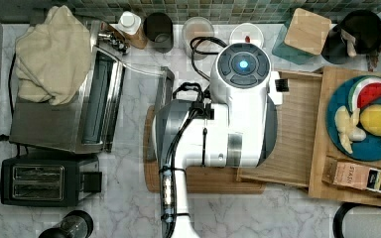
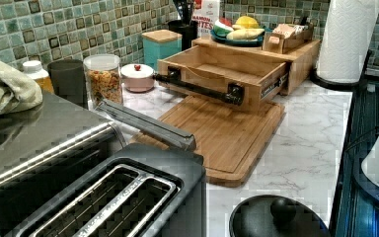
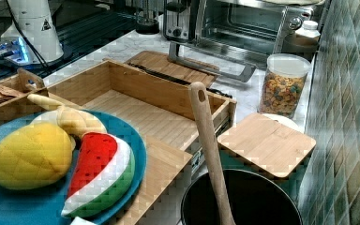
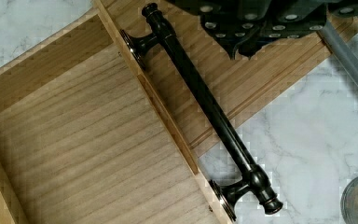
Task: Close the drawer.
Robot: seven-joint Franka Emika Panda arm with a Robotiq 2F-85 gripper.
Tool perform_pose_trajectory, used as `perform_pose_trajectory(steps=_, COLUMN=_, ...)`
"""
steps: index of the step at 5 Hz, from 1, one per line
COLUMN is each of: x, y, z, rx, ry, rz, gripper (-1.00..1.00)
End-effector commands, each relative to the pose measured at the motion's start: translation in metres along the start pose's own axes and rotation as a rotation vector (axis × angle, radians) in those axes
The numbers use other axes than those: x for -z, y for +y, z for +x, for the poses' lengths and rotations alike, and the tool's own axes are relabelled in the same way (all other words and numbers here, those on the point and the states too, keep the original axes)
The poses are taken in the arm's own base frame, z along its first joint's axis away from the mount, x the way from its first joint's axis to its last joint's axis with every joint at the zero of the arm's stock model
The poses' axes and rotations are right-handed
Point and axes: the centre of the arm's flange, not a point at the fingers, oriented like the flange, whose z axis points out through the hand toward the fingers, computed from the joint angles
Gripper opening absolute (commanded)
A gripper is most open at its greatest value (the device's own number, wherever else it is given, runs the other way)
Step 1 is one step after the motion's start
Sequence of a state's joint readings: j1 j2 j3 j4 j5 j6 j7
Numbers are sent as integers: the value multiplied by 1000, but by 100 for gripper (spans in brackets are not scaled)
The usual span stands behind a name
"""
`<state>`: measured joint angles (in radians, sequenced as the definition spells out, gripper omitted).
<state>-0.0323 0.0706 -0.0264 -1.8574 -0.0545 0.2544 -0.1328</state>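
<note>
A kitchen counter of white marble. The drawer (image 2: 222,69), a shallow light-wood tray, stands pulled well out of a wooden box (image 2: 301,54) that carries a blue plate of toy fruit (image 2: 237,30); its front panel overhangs a darker cutting board (image 2: 217,133). A long dark bar handle (image 4: 205,100) runs across the drawer front. The wrist view shows the gripper (image 4: 249,28) hovering above the cutting board just beside that handle; its fingers are closed. To close the drawer well, the likely best move is to press near the middle of the front panel and push straight toward the box, so the drawer slides in evenly without twisting.
</note>
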Motion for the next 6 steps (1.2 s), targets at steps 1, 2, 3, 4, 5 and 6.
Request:
perform_pose_trajectory(steps=1, x=-3, y=1, z=0, rx=0, ry=-2, rz=-5, gripper=-100)
perform_pose_trajectory(steps=2, x=-24, y=-12, z=-16, rx=121, ry=82, rz=-25, gripper=-100)
perform_pose_trajectory(steps=3, x=-50, y=-23, z=-19, rx=214, ry=104, rz=-3, gripper=-100)
perform_pose_trajectory(steps=4, x=-78, y=-34, z=-16, rx=291, ry=101, rz=7, gripper=-100)
perform_pose_trajectory(steps=5, x=-102, y=-47, z=-14, rx=392, ry=125, rz=-28, gripper=-100)
perform_pose_trajectory(steps=6, x=-117, y=-53, z=-3, rx=411, ry=101, rz=-9, gripper=-100)
